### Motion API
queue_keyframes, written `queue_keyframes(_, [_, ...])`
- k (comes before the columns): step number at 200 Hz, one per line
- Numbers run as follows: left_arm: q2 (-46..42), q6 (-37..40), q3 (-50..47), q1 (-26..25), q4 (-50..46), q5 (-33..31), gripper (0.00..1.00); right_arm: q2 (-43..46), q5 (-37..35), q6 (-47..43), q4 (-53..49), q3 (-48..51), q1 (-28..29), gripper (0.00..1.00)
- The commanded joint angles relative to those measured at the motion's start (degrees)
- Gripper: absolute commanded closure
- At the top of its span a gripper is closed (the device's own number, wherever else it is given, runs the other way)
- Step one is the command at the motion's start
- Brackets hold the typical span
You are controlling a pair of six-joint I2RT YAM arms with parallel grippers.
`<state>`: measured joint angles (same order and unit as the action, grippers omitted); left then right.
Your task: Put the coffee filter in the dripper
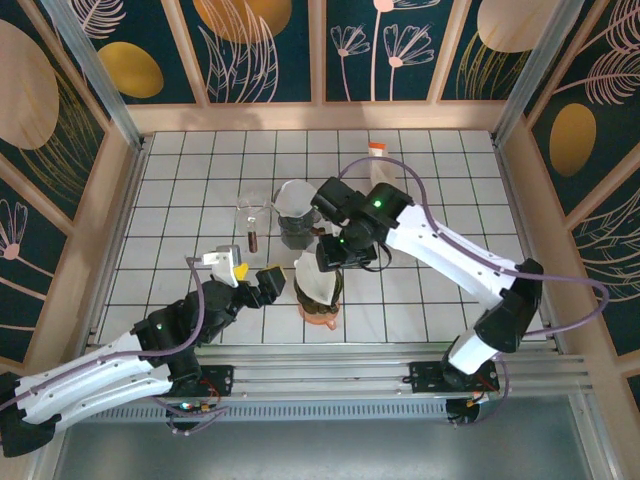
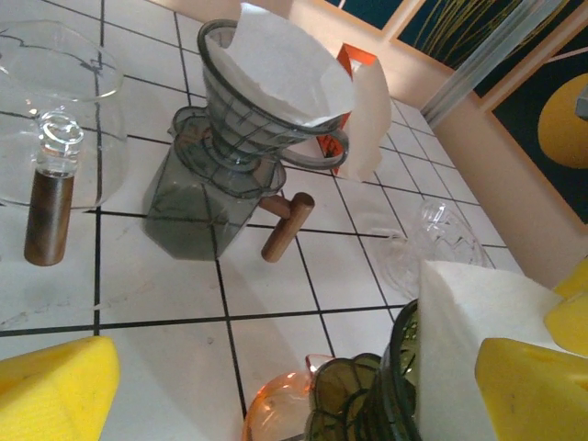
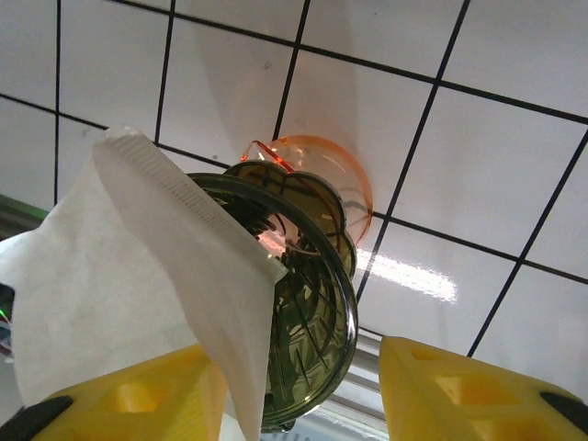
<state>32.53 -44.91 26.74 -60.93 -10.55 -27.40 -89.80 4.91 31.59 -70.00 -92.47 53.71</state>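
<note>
White tiled table (image 1: pixel 430 180) carries a green dripper (image 3: pixel 312 312) with the paper filter (image 3: pixel 138 266) sticking out of it, under the right gripper (image 3: pixel 299 390), fingers apart; the left gripper (image 2: pixel 294 386) gapes nearby.

You're looking at a staged robot test cell, not a real kitchen; a left arm (image 1: pixel 100 372) and right arm (image 1: pixel 450 250) sit on an aluminium rail (image 1: pixel 330 362); leaf-printed wall panels (image 1: pixel 250 45) box a white gridded tabletop (image 1: pixel 190 170).

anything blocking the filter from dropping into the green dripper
Nothing visible. The coffee filter pokes into the open mouth of the green dripper, leaning over its rim.
</note>
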Motion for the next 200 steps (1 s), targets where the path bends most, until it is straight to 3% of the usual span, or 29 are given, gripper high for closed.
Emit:
queue_keyframes(1, [0.1,1.5,2.5,-0.3,-0.2,1.6,0.01,5.8,-3.5,-0.1,4.8,3.2,-0.3,0.49])
queue_keyframes(24, [0.9,2.2,3.6,-0.3,0.4,4.9,0.01,11.3,-3.6,-1.1,14.3,9.6,-0.1,0.41])
queue_keyframes(60, [6.1,3.0,6.1,-0.3,0.0,11.7,0.01,19.8,-2.2,-3.4,31.7,23.3,0.6,0.38])
queue_keyframes(123, [8.4,2.3,8.9,-0.3,-1.2,17.7,0.03,26.6,-0.9,-6.4,45.8,36.4,0.6,0.28])
queue_keyframes(200, [13.0,0.3,9.8,0.1,-2.8,21.3,0.31,28.8,-1.0,-5.9,47.3,40.0,0.5,0.28])
